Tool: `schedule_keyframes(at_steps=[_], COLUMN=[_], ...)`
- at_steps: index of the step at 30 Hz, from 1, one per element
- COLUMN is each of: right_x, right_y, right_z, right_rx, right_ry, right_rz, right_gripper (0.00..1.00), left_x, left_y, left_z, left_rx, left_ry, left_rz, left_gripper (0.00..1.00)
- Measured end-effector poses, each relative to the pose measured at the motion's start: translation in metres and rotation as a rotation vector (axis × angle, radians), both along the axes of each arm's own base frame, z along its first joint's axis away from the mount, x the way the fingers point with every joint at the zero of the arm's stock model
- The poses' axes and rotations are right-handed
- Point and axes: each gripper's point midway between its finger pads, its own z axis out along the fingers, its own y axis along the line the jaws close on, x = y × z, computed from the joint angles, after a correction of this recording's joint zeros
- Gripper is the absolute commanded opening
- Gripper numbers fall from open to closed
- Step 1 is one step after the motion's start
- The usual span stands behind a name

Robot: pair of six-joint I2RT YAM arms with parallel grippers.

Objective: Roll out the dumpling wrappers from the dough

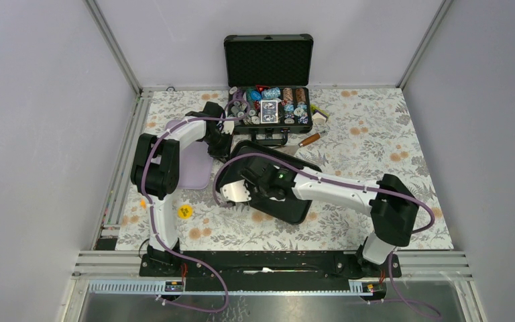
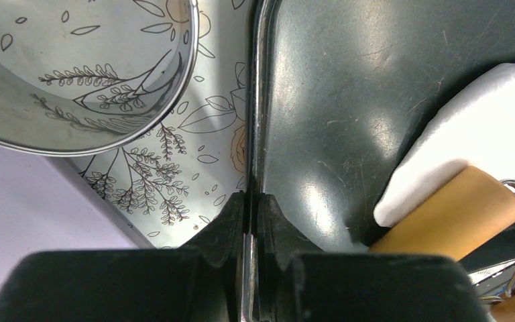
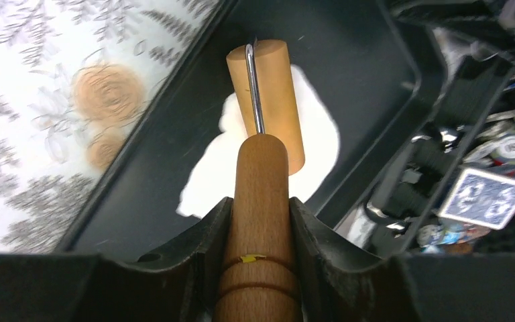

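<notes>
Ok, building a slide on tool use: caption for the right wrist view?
Right gripper holds the wooden roller by its handle, barrel on the white dough in a black tray.

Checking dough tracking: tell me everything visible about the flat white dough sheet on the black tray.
The soft, matte white dough sheet lies flat on the floor of the black tray, irregular in outline with lobed edges, smooth on top, its edge visibly thick in the left wrist view. The pale wooden roller rests across its middle, its handle clamped in the right gripper. Nothing else touches it.
</notes>
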Motion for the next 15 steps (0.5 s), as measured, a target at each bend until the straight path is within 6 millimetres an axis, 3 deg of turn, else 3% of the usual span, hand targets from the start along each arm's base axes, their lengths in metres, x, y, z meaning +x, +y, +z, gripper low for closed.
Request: schedule_keyframes(at_steps=[5, 15], right_x=[0.012, -0.008], right_y=[0.007, -0.026], right_z=[-0.008, -0.011], right_rx=[-0.015, -0.077], right_ry=[-0.069, -0.057], right_rz=[0.055, 0.139], right_gripper=[0.0, 0.0], left_x=[0.0, 0.0], left_y=[0.0, 0.0], left_z=[0.0, 0.0], left_rx=[0.0, -0.001], left_ry=[0.0, 0.0], left_rz=[0.0, 0.0], left_gripper=[0.0, 0.0])
